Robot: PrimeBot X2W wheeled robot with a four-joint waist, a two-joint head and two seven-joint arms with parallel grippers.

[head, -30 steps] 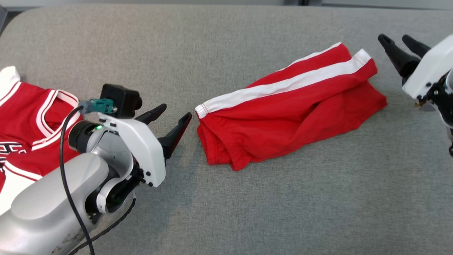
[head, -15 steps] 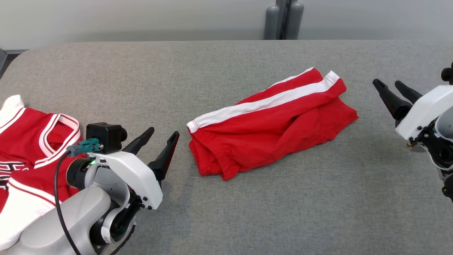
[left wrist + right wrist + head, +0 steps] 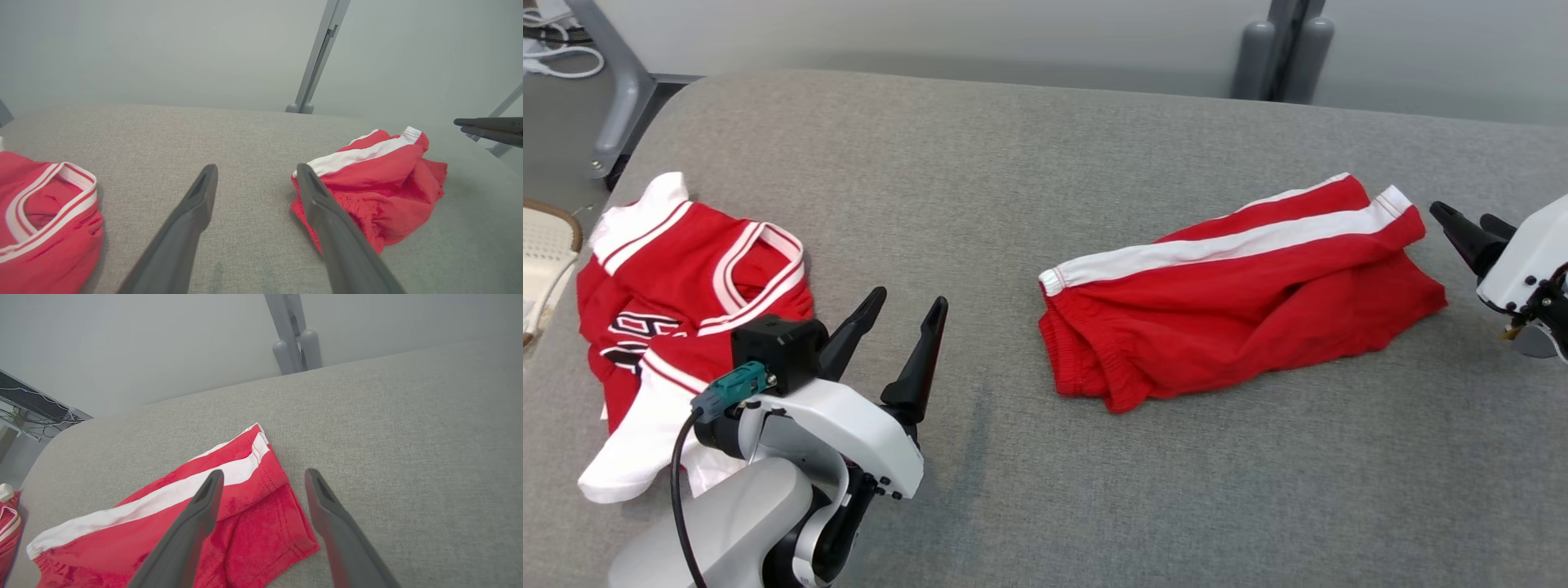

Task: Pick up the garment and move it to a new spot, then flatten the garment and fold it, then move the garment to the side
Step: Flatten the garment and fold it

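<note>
Nearest, at the lower left of the head view, the pale forearm [image 3: 727, 523] of the left arm comes up from the bottom edge. The left gripper [image 3: 908, 299] hovers over bare grey cloth, its two dark fingers spread apart with nothing between them. To its left a crumpled red and white jersey [image 3: 678, 278] lies near the left edge of the padded grey table [image 3: 1013, 163], partly hidden behind the wrist, one white sleeve trailing toward the near side

Farther in and to the right, the red shorts [image 3: 1233, 302] lie folded flat on the table, a white stripe running along their far side. The waistband end points toward the left gripper but lies apart from it. The hem end lies just beside the right gripper [image 3: 1462, 214], which reaches in from the right edge with its fingers parted and empty. In the right wrist view those fingers hang above the hem corner

Beyond the far edge of the table stand two grey posts [image 3: 1286, 49] against a pale wall
</note>
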